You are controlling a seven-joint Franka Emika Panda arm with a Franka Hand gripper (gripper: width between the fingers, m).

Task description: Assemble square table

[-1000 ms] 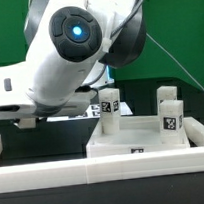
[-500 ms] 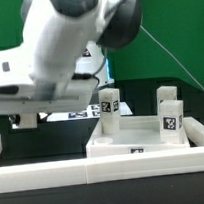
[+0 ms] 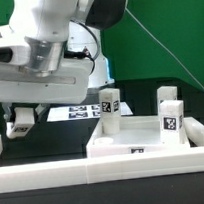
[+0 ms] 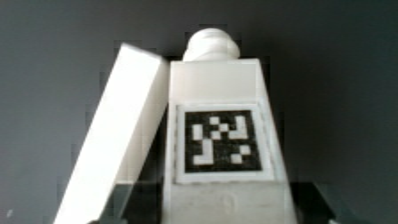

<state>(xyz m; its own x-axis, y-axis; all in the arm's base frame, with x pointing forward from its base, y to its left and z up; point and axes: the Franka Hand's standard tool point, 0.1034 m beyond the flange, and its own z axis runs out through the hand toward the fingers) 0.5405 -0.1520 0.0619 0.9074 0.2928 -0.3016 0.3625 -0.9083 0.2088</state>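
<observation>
Toward the exterior view's left is the arm, its gripper [image 3: 21, 119] now low above the black surface by that edge. Up close, the wrist view shows a white tagged leg [image 4: 217, 125] clamped between the closed jaws. Over at the right, the square tabletop [image 3: 143, 138] lies against the front rail with three legs [image 3: 172, 121] standing upright on it.

Tabletop [image 3: 143, 138]: white square slab, lying flat, rim up, tag on near edge. Three tagged white legs upright on it: rear leg [image 3: 110, 102], right rear leg [image 3: 167, 94], right front leg [image 3: 173, 120]. Fourth leg [image 4: 221, 125]: tagged, peg-tipped, close in wrist view.
</observation>
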